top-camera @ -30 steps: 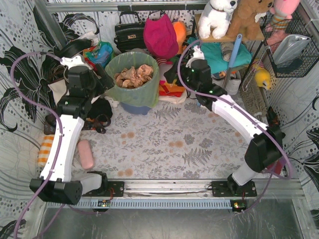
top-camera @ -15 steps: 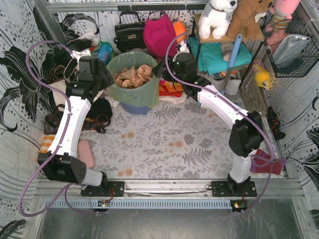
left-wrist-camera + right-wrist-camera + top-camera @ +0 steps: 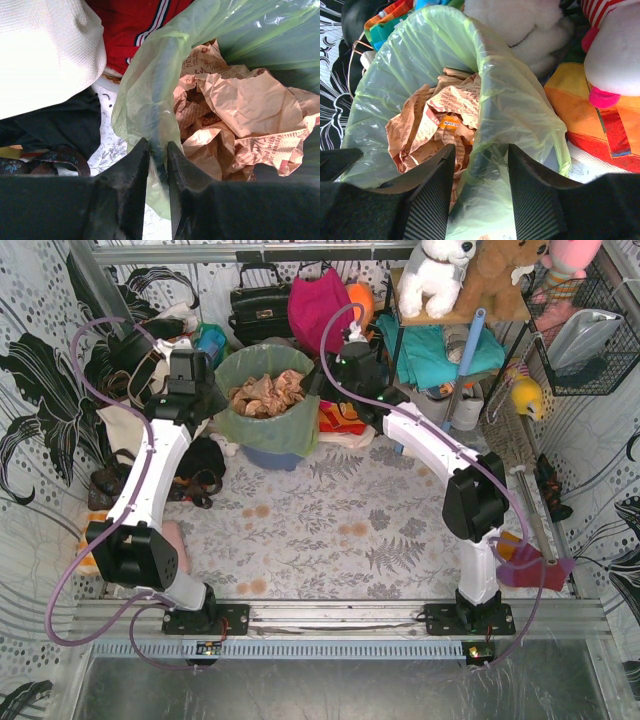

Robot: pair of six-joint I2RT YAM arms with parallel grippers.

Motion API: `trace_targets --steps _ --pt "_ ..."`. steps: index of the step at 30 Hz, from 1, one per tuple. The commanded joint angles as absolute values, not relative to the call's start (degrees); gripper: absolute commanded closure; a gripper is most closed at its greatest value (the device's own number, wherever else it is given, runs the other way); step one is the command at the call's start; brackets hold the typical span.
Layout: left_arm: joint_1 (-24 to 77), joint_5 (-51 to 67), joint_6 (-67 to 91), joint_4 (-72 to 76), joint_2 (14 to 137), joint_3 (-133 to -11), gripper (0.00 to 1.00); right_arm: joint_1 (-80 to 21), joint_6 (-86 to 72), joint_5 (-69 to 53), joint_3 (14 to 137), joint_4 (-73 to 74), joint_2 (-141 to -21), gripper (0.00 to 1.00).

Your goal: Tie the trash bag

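Trash bag (image 3: 290, 425), far edge: left gripper (image 3: 159, 150) pinches rim, right gripper (image 3: 480, 155) spread astride opposite rim, likely gathering 2 tie-ends.

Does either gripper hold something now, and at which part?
The left gripper pinches the thin lime-green plastic trash bag at its rim fold. The right gripper is open astride the rim, holding nothing.

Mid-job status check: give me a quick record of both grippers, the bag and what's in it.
left gripper: closed on a fold at the left rim of the trash bag
right gripper: open, astride the right rim, not yet pinching
bag state: mouth wide open, untied, sitting in the blue bin
contents: crumpled brown paper, filling it near the top
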State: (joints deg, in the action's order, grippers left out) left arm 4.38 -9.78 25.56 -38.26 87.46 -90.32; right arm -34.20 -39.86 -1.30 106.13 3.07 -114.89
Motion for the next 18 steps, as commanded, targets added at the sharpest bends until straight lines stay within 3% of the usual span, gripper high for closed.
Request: trace_targets --steps 1,5,10,18 --pt "3.61 -7.87 24.61 -35.9 88.49 -92.22 0.79 -34.73 -39.21 -1.5 108.74 6.14 -115.45 0.58" --pt "3.63 -4.68 23.75 -37.49 88.65 -92.63 0.98 -34.78 -38.86 -0.96 107.95 6.92 -114.08 0.75" --pt "3.69 0.98 21.98 -42.04 87.55 -92.58 1.0 -34.8 -39.46 -0.72 104.86 8.54 -110.43 0.99" --pt "5.98 7.74 21.25 -48.95 82.18 -89.1 1.0 -34.85 -39.11 -2.74 102.33 15.0 -104.86 1.0"
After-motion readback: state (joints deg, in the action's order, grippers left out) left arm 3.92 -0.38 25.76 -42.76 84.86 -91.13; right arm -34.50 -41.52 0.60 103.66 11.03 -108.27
